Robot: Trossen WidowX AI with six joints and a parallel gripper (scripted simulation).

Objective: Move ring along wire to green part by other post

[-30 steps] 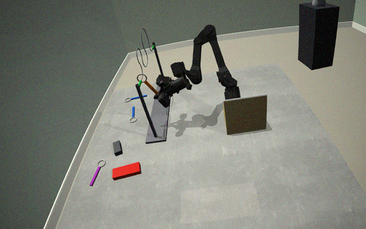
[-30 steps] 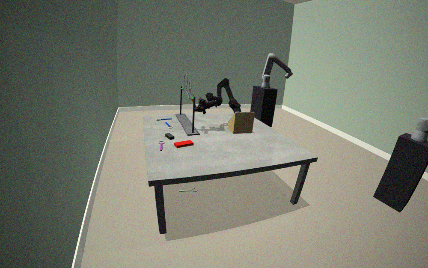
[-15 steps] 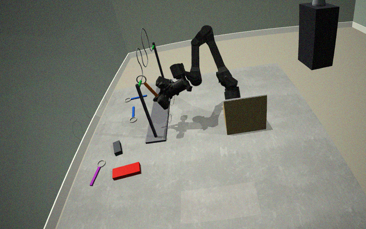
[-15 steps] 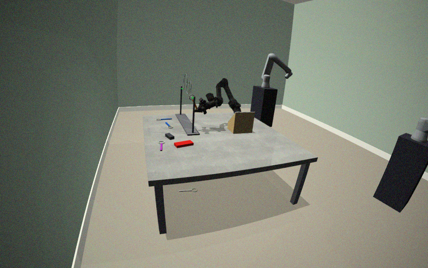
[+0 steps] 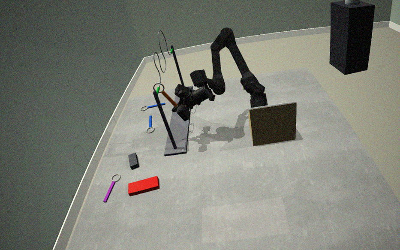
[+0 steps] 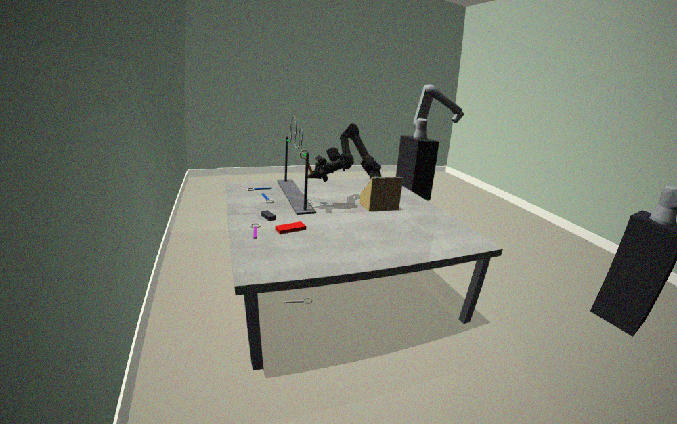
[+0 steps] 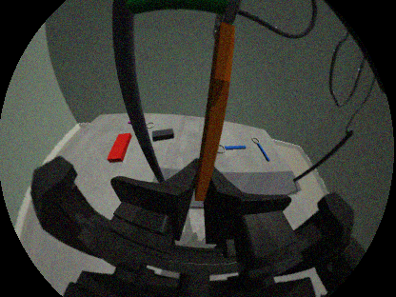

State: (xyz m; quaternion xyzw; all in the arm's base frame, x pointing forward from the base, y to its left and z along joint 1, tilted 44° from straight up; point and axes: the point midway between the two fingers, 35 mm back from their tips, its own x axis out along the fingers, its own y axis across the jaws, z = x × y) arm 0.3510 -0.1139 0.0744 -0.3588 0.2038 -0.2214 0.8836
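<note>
On the tabletop (image 5: pixel 241 185) (image 6: pixel 349 244) stand two posts (image 5: pixel 165 119) (image 6: pixel 306 182); the pincer (image 5: pixel 176 109) (image 6: pixel 311 175) (image 7: pixel 201 162) pinches one orange handle (image 5: pixel 169 99) (image 7: pixel 216 95), its ring cut off in the wrist view.

Five ringed handles show in all: two blue ones (image 5: pixel 150 120) (image 5: pixel 157 105) (image 6: pixel 267 197) (image 6: pixel 263 188) (image 7: pixel 235 148) (image 7: pixel 263 152) and one orange (image 5: pixel 169 99) (image 6: pixel 311 170) (image 7: pixel 214 114) left of centre in the top view, one purple (image 5: pixel 109 191) (image 6: pixel 255 232) (image 7: pixel 129 122) at its lower left, and one pale (image 6: pixel 293 301) low in the exterior view. Left of centre in the top view are two posts (image 5: pixel 165 120) (image 5: pixel 177 66) (image 6: pixel 306 182) (image 6: pixel 286 160) (image 7: pixel 128 71) (image 7: pixel 324 156) and two green wire parts (image 5: pixel 157 90) (image 5: pixel 172 50) (image 6: pixel 304 155) (image 6: pixel 288 140) (image 7: pixel 178 5), with two blocks, one red (image 5: pixel 143 185) (image 6: pixel 290 227) (image 7: pixel 119 148) and one dark (image 5: pixel 133 160) (image 6: pixel 268 215) (image 7: pixel 163 134), at lower left. The exterior view has one table (image 6: pixel 369 274) at centre and two black pedestals (image 6: pixel 417 164) (image 6: pixel 636 269) (image 5: pixel 352 37) toward the right.
</note>
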